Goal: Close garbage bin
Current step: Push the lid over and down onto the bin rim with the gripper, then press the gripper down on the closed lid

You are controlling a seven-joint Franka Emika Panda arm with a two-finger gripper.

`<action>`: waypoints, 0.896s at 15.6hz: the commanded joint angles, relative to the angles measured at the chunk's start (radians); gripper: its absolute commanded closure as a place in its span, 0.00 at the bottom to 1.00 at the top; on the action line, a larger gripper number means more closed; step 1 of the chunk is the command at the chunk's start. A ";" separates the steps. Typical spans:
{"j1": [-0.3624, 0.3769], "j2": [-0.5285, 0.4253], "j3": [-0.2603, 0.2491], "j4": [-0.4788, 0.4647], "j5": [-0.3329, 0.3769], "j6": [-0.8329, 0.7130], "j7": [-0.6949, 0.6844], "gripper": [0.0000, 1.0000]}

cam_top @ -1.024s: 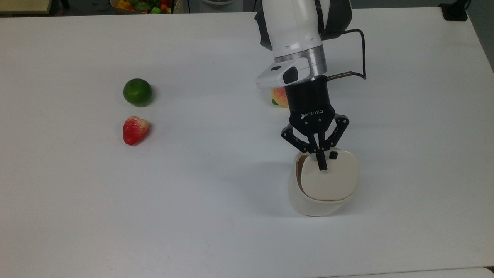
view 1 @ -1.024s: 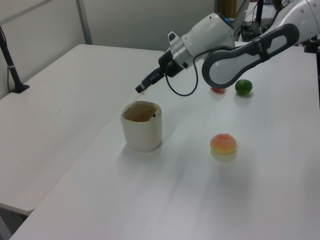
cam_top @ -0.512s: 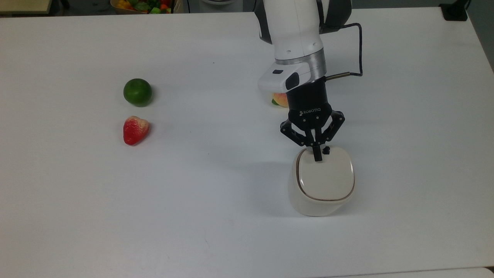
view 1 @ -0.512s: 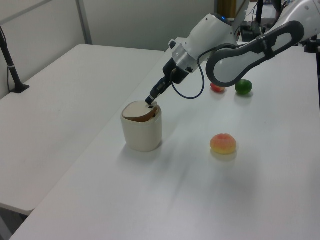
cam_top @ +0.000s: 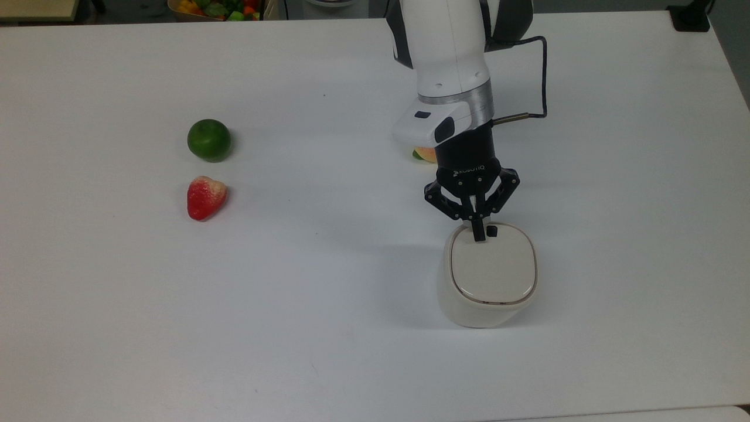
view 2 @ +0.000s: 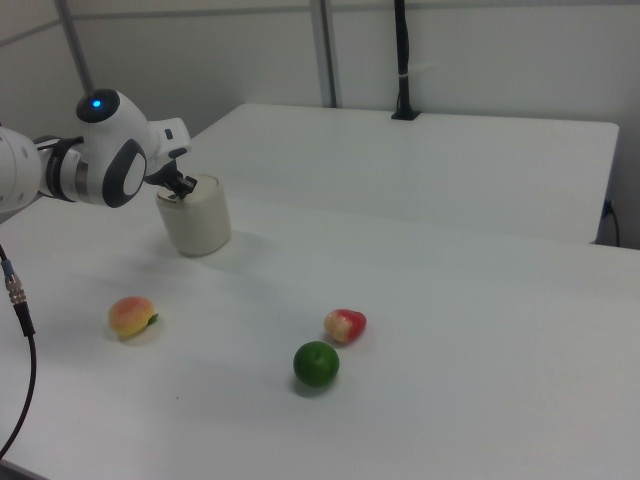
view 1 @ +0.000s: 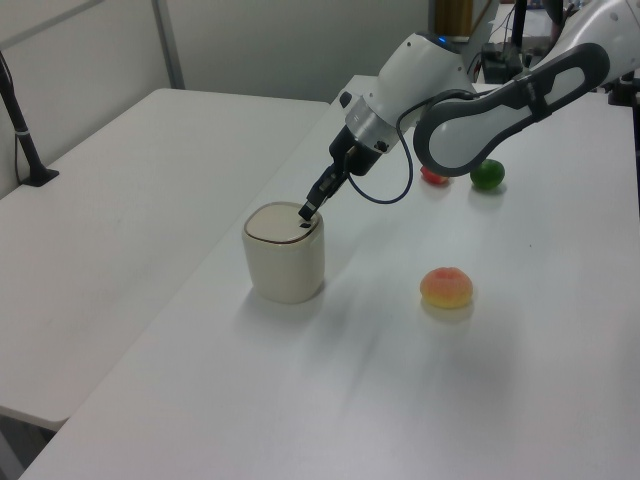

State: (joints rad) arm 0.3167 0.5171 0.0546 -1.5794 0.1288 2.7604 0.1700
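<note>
The cream-white garbage bin (cam_top: 486, 293) (view 1: 285, 255) (view 2: 197, 218) stands on the white table with its flat lid (cam_top: 493, 271) lying level in the rim. A small black tab (cam_top: 491, 231) sits at the lid's far edge in the top view. My gripper (cam_top: 479, 236) (view 1: 307, 209) (view 2: 180, 191) is shut, fingertips together, pressing down on the lid edge right beside the tab. Nothing is held between the fingers.
A green lime (cam_top: 208, 139) (view 1: 487, 174) (view 2: 316, 364) and a red strawberry (cam_top: 205, 196) (view 2: 346, 324) lie toward the top view's left. A peach (view 1: 446, 287) (view 2: 131, 316) (cam_top: 425, 155) lies partly under my wrist in the top view. A box of toy produce (cam_top: 217, 9) sits beyond the table's far edge.
The lid swung down from tilted open to flat in the rim. My shut gripper followed it down and drew slightly back toward the tab edge.
</note>
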 commanded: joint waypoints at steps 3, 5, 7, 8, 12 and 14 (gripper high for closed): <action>-0.001 -0.025 0.007 -0.050 -0.047 -0.028 -0.006 1.00; 0.001 -0.025 0.007 -0.056 -0.084 -0.028 -0.004 1.00; 0.001 -0.023 0.008 -0.056 -0.103 -0.028 -0.004 1.00; 0.002 -0.022 0.010 -0.056 -0.112 -0.028 -0.004 1.00; 0.002 -0.017 0.011 -0.057 -0.179 -0.027 -0.004 1.00; 0.002 -0.015 0.011 -0.063 -0.247 -0.027 -0.004 1.00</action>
State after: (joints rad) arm 0.3174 0.5167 0.0611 -1.5846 -0.0403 2.7602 0.1681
